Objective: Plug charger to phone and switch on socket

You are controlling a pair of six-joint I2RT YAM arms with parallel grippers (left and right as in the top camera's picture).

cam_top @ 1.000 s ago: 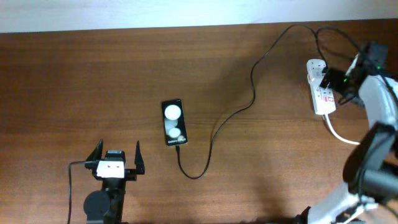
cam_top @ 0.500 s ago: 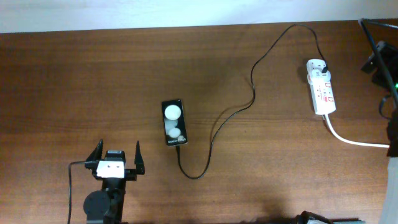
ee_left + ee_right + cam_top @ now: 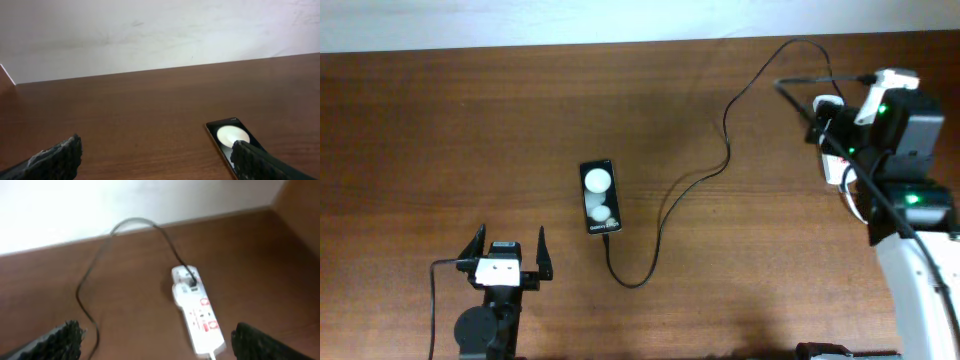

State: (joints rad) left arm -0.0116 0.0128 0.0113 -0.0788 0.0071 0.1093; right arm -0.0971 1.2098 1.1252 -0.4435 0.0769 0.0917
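A robotics lab bench is suggested: a bare wood-grain table is set against a plain, scuffed white wall, a left arm and right arm are mounted at it, and only a phone, charger and socket are laid out.

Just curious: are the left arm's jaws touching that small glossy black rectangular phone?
Apart. Overhead view shows bare wooden table between the left jaws and the phone.

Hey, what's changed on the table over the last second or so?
The right gripper swung away to the table's right edge, then came back over the socket. It is open and holds nothing. The phone, the charger, the socket and the open left gripper stayed where they were.
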